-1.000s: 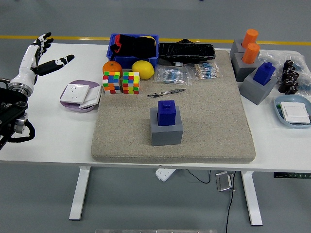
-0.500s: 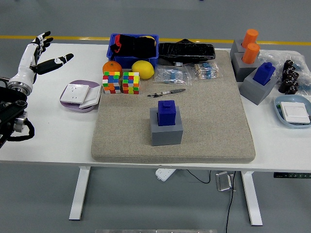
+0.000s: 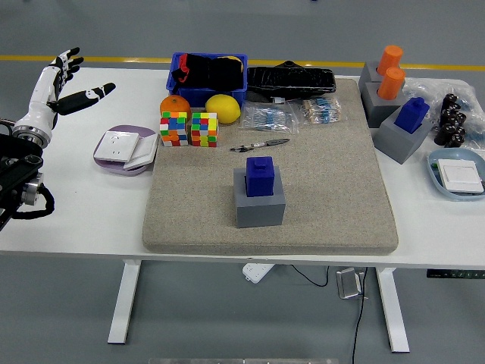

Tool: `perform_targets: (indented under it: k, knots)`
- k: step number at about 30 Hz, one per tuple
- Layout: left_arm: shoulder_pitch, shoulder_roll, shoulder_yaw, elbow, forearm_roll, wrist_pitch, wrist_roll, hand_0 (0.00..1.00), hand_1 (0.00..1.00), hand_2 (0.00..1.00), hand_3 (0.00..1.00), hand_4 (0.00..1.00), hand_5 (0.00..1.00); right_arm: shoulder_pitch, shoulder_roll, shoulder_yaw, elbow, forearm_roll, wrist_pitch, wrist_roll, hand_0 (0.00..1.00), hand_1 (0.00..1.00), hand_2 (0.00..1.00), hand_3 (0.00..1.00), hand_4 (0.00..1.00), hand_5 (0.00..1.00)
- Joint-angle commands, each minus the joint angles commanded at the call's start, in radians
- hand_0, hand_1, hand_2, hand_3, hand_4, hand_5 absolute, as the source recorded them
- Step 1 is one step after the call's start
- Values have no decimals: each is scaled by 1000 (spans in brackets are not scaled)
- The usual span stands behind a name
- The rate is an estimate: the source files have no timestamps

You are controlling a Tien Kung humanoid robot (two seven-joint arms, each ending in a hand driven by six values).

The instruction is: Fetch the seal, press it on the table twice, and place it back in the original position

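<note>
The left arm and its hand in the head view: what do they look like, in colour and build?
The left hand has a white back and white finger segments with black joints and black fingertips; the thumb is mostly black with a white patch. A silver metal ring forms the wrist. Behind it the left arm is black, blocky machinery with round fittings, and a black cable loops out near the table edge. The right arm is not in view.

A blue bin (image 3: 179, 61) holding dark items is seen at the far edge of the white table (image 3: 76, 220). In front of it lie an orange (image 3: 173, 104) and a lemon (image 3: 223, 108), with 2 puzzle cubes (image 3: 189, 128) side by side just before them. A pen (image 3: 259, 144) is laid on the grey mat (image 3: 333, 189). What may be a wall socket plate (image 3: 121, 142) rests in a purple tray (image 3: 106, 163).
</note>
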Motion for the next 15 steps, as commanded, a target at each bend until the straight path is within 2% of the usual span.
perform_targets:
  k: [15]
  knots:
    - [-5, -3, 7, 1, -1, -1, 2, 933, 928, 908, 931, 970, 248, 1, -1, -1, 1, 2, 0, 0, 827, 756, 742, 679, 746, 334]
